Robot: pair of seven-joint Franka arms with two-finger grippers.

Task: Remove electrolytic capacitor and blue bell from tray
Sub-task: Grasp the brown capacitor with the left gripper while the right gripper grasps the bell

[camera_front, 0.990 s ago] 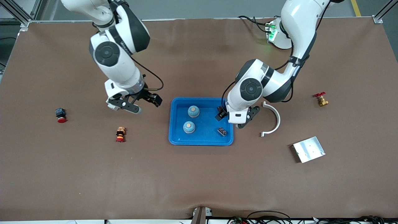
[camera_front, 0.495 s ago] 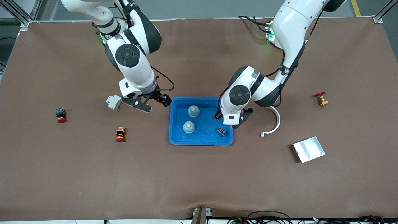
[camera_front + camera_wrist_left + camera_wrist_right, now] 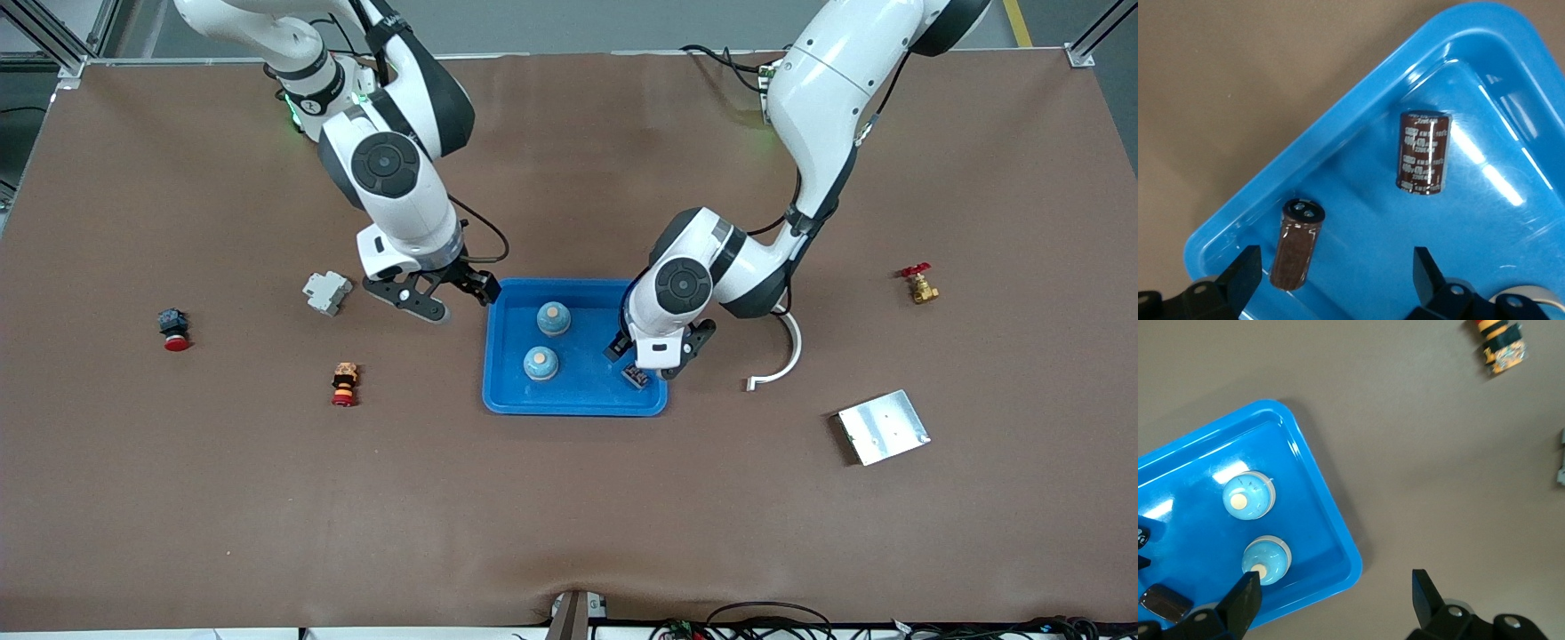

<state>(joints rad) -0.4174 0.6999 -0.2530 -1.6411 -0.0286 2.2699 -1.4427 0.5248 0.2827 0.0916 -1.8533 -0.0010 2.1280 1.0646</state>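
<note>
- Two capacitors (image 3: 1425, 153) are seen lying on their sides in the tray (image 3: 507, 391), at the left arm's end; in the left wrist view a second one (image 3: 1297, 243) lies close along the tray's wall.
- Two bells (image 3: 553, 318) stand in the tray as well, toward the right arm's end, one (image 3: 540, 363) nearer the front camera than the other.
- The capacitors are judged light, stiff and smooth-sleeved, so they may roll or slip; a hold across the round body near its middle is judged best.
- The bells are judged light and hard, with domed, slippery sides; a hold low on the dome is advised.
- The left gripper (image 3: 653, 360) is held over the capacitors' end of the tray with its fingers spread and nothing grasped; one capacitor is seen close to one fingertip (image 3: 1245, 273), the other beyond the other tip and well off it.
- The right gripper (image 3: 436, 298) is held over the table just beside the tray's rim, fingers released and empty; the bells lie apart from its fingers (image 3: 1241, 600), not between them.
</note>
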